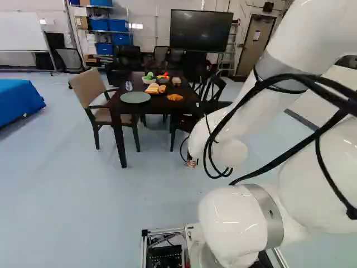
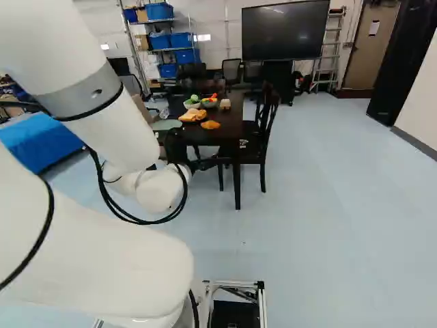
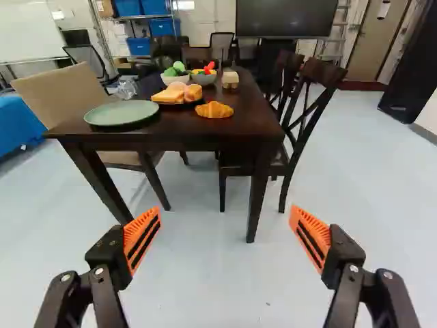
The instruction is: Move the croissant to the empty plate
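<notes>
In the left base view my gripper (image 1: pixel 191 163) is mostly hidden by the arm, with a small orange part showing. The wrist view shows the gripper (image 3: pixel 227 239) open, its orange-padded fingers wide apart and nothing between them. Ahead of it, the golden croissant (image 3: pixel 214 110) lies directly on the dark table (image 3: pixel 198 140) near its front edge; it also shows in the left base view (image 1: pixel 174 97). The empty green-grey plate (image 3: pixel 121 113) lies on the same table, to the croissant's left, near the front-left corner.
Behind the croissant are a dark plate (image 3: pixel 179 102) with bread-like food, two bowls (image 3: pixel 203 78) of colourful pieces and a small pale block (image 3: pixel 230 79). A tan chair (image 3: pixel 61 96) stands left of the table, dark wooden chairs (image 3: pixel 311 102) at its right. A blue-covered surface (image 1: pixel 19 100) is farther left.
</notes>
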You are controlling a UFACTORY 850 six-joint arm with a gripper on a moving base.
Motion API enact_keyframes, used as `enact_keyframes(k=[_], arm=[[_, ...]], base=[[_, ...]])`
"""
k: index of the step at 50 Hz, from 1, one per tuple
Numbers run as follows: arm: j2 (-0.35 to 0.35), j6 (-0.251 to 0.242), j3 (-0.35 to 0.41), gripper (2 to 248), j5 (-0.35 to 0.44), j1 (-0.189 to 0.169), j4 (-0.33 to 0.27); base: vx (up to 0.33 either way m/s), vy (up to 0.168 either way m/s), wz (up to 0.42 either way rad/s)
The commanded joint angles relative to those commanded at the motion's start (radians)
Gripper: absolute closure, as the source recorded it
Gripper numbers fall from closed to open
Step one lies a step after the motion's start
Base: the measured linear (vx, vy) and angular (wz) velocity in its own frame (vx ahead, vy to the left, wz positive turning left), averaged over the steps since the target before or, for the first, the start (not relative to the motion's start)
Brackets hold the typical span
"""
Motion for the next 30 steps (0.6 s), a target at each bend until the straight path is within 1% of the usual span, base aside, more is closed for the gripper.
enact_keyframes(k=[30], arm=[[0.000, 0.000, 0.000, 3, 0.000, 0.000, 0.000]], base=[[0.115, 0.002, -0.011]])
